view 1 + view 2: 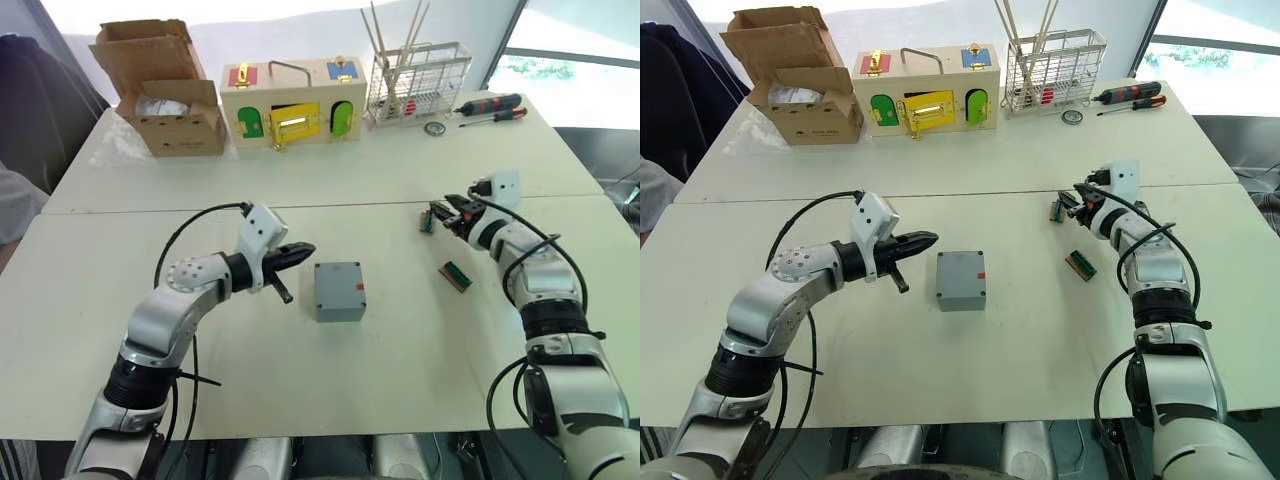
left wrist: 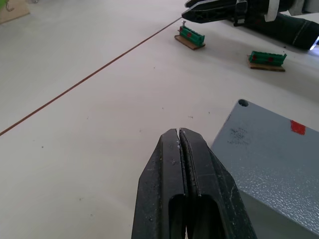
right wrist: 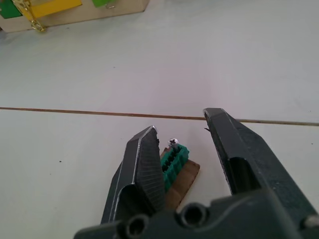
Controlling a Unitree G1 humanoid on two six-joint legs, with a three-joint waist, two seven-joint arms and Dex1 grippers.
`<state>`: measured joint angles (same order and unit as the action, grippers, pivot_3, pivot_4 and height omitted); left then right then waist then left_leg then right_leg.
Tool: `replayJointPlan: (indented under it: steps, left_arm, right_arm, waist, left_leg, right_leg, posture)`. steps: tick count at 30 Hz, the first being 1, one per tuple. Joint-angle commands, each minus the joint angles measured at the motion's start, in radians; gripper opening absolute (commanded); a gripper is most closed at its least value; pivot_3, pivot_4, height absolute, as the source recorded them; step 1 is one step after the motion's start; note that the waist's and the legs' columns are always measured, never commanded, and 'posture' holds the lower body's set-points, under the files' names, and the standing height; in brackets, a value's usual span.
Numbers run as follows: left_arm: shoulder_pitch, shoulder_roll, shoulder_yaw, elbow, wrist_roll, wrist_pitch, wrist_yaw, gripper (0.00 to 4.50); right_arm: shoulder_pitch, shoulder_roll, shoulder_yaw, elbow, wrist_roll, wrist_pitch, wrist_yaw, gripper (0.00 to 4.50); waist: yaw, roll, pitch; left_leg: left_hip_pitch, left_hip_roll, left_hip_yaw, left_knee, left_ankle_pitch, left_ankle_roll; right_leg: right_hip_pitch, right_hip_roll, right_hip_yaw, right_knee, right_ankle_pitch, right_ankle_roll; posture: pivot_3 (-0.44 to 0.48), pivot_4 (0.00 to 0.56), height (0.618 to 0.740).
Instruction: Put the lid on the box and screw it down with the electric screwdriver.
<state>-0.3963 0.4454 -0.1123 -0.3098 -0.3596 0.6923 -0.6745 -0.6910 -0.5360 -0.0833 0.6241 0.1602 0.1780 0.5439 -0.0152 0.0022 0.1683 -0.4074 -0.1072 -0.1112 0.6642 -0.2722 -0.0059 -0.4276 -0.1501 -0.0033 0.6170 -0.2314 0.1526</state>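
The box (image 1: 339, 290) sits mid-counter (image 1: 400, 350), just beside the left claw (image 1: 300, 251), which is pinched together and empty; the right claw (image 1: 441, 214), partly closed, hangs well apart.

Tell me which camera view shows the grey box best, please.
The left eye view: the whole box sits in the open on the table, its red mark visible. The right eye view shows the same. The left wrist view shows one corner beside the shut left gripper.
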Motion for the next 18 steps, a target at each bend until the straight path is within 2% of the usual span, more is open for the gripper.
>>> replayJointPlan:
  steps: [1,15,18]
  left_arm:
    - [0.002,0.013,-0.005,-0.041,0.005,-0.012,0.002,0.0]
    - [-0.002,0.02,-0.036,-0.015,0.034,-0.038,-0.009,0.0]
    - [0.001,0.021,-0.042,-0.01,0.041,-0.045,-0.01,0.0]
  right_arm:
    - [-0.035,0.007,-0.017,0.022,-0.004,-0.034,0.001,1.97]
    - [-0.041,0.037,-0.036,0.049,0.009,-0.035,-0.002,1.97]
    - [-0.048,0.043,-0.039,0.058,0.009,-0.039,-0.006,1.05]
  waist:
    - [0.001,0.0,0.0]
    - [0.0,0.0,0.0]
    - [0.0,0.0,0.0]
  left_leg:
    - [0.0,0.0,0.0,0.0,0.0,0.0]
    - [0.0,0.0,0.0,0.0,0.0,0.0]
    - [0.0,0.0,0.0,0.0,0.0,0.0]
  right_leg:
    - [0.0,0.0,0.0,0.0,0.0,0.0]
    - [0.0,0.0,0.0,0.0,0.0,0.0]
    - [0.0,0.0,0.0,0.0,0.0,0.0]
  posture:
    - [0.0,0.15,0.74]
    - [0.0,0.15,0.74]
    - [0.0,0.15,0.74]
